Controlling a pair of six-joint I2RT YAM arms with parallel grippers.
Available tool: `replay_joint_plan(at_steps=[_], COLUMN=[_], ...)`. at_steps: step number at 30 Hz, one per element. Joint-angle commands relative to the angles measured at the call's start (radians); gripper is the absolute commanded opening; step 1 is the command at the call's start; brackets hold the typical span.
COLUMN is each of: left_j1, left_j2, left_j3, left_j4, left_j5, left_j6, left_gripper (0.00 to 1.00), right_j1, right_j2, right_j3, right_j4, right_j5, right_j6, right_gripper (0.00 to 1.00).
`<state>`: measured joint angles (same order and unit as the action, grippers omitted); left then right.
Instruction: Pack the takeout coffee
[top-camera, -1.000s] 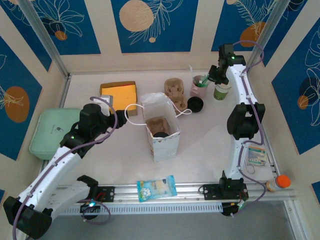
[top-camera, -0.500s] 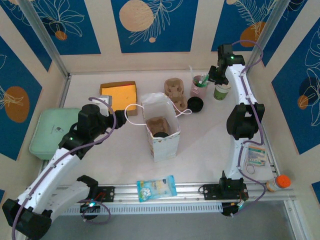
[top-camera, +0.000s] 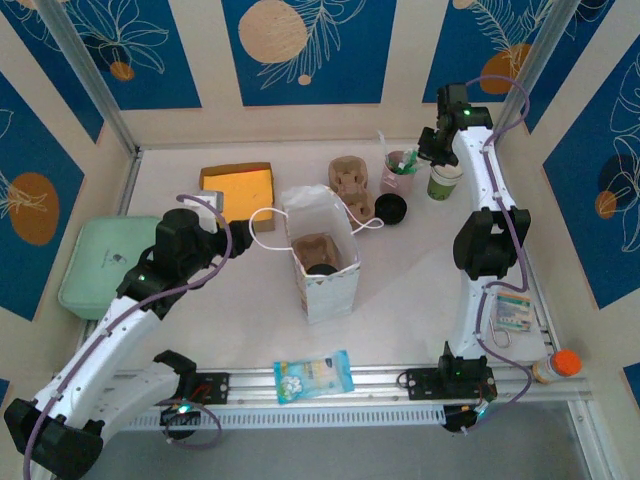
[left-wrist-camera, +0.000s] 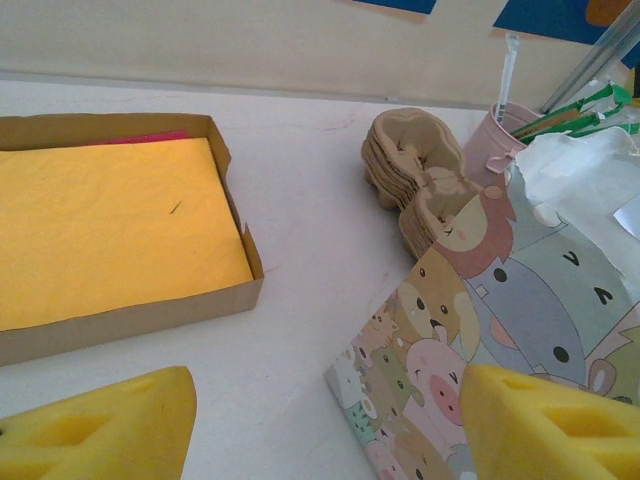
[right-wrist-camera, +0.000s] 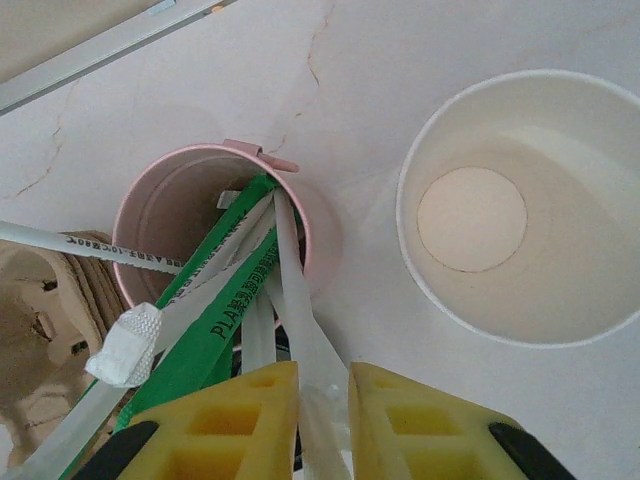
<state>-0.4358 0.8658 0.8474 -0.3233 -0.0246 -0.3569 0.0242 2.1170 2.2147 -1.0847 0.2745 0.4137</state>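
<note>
I'm seeing the table (top-camera: 420, 290) lying bare between the paper bag (top-camera: 325, 285) at its middle and the right rail. My left gripper (left-wrist-camera: 328, 400) is hanging spread wide and empty just left of the bag. The takeout coffee (right-wrist-camera: 520, 200) is standing upright and empty near the far right corner (its rim just clear of the pink cup (right-wrist-camera: 170, 200)). My right gripper (right-wrist-camera: 323, 375) is hovering over the pink cup's edge, its jaws drawn nearly together with a white stirrer (right-wrist-camera: 300, 290) between them. Whether it is truly pinching, I cannot tell.
</note>
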Motion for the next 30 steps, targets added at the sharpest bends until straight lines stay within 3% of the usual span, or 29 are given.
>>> replay_joint_plan(at_steps=[1,17,30], left_j1=[0.008,0.009,0.009], left_j2=[-0.004,-0.007,-0.007], left_j3=[0.038,0.040,0.039], left_j4=[-0.003,-0.005,-0.004], left_j5=[-0.011,-0.017,-0.017], left_j6=[0.018,0.024,0.021], left_gripper=[0.70,0.70,0.70], right_j1=[0.002,0.016,0.016], right_j2=[-0.040,-0.080,-0.087], right_j3=[0.014,-0.076,-0.060], right_j4=[-0.018,0.000,0.002], right_j5=[0.000,0.011,0.021], right_j6=[-0.012,-0.003,0.001], right_gripper=[0.22,0.25,0.19])
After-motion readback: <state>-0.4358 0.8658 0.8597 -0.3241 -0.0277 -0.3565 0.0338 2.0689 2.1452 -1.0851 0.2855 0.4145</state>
